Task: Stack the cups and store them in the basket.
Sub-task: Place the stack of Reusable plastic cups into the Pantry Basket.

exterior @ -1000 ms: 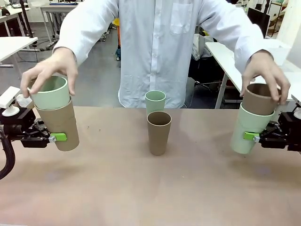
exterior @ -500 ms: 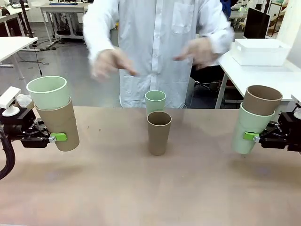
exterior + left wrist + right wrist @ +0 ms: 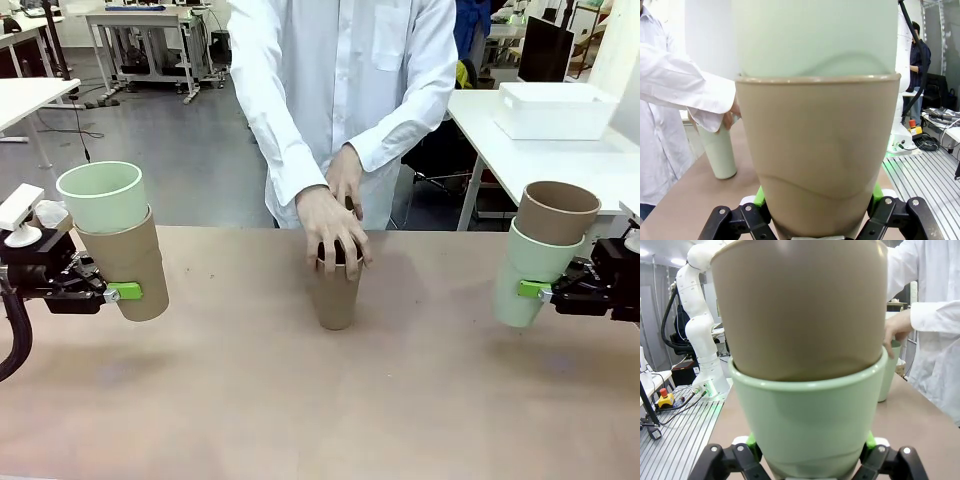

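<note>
Tabletop [image 3: 300,400], left claw [image 3: 128,291] clamped on tan cup [image 3: 125,255]

- Matte brown desk top [image 3: 250,400] across the foreground, evenly lit with soft shadows.
- Glossy grey floor [image 3: 190,150] behind the desk, catching overhead light.
- Long white table on thin metal legs [image 3: 125,14] far back on the left, with cables and gear beneath it.
- White table corner [image 3: 25,95] at the left edge.
- White table with white legs [image 3: 560,160] on the right.
- Black flat monitor [image 3: 545,48] behind that right table.
- Left wrist view: ribbed silver metal floor plate [image 3: 930,175] beside the desk, with loose black cables [image 3: 925,145] on it.
- Right wrist view: ribbed metal platform [image 3: 675,435], grey wall [image 3: 652,325], bright ceiling lamps [image 3: 677,261].
</note>
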